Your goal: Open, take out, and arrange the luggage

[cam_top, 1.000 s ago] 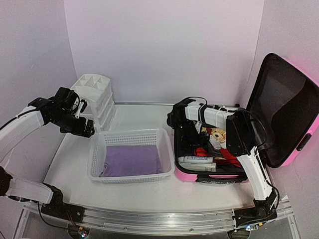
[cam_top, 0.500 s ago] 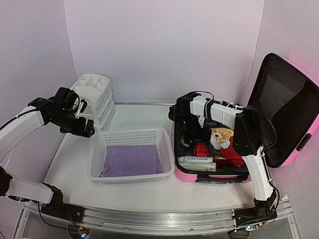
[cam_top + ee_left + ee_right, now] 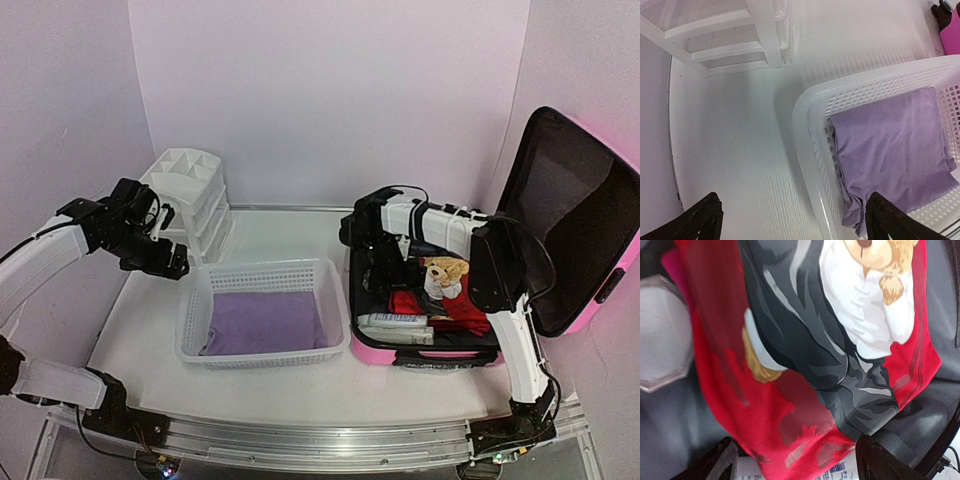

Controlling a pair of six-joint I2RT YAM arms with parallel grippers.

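Luggage [image 3: 570, 220] lies open on the desk's [image 3: 260, 385] right, right gripper [image 3: 802, 460] spread wide over the red bear-print garment [image 3: 790, 415] inside. Better to sink lower and pinch one fold; left gripper [image 3: 795, 222] hangs open by the mesh basket [image 3: 805, 130].

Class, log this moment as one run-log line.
luggage: open, packed | right gripper: open, over bear-print cloth | left gripper: open, empty, beside basket holding purple cloth

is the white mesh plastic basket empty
No, a folded purple cloth lies inside the white mesh plastic basket.
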